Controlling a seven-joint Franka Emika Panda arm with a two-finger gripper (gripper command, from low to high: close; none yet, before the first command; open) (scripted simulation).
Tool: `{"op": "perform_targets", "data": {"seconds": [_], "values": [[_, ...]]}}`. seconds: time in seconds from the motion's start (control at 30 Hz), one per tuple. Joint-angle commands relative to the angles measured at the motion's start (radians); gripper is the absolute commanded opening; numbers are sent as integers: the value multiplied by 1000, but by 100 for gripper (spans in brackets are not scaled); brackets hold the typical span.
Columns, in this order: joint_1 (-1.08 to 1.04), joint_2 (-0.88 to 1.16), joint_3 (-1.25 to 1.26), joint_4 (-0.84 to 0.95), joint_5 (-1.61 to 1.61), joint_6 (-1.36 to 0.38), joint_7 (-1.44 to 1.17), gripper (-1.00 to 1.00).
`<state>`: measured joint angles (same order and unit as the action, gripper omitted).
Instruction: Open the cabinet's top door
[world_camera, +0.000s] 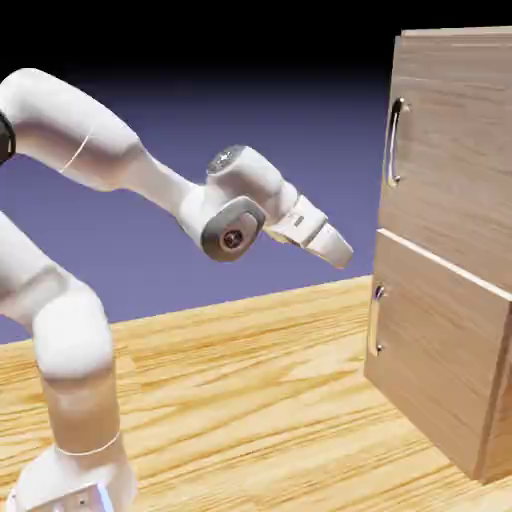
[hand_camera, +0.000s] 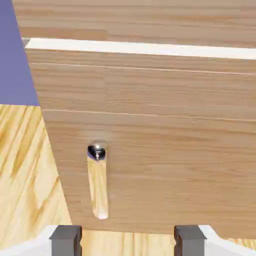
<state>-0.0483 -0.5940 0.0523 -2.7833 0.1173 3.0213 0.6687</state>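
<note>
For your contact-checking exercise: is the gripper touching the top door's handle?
Apart. The exterior view shows blue backdrop between the gripper and the top door's handle, which sits higher on the cabinet.

gripper (world_camera: 338, 249): free in air | top door (world_camera: 455, 150): shut | cabinet (world_camera: 445, 330): apart

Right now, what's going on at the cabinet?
The arm is reaching toward the cabinet, with the gripper open, empty and short of its front. It sits below the top door, whose long handle is untouched. The door looks shut. The hand view shows the lower panel's short handle ahead, so the gripper isn't lined up with the top handle yet.
</note>
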Motion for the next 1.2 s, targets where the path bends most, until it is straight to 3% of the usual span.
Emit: {"op": "perform_targets", "data": {"seconds": [0.0,1.17], "values": [[-22,-9,19,10,44,-6,-27,0],[-805,-320,698,356,1566,-209,-965,0]]}}
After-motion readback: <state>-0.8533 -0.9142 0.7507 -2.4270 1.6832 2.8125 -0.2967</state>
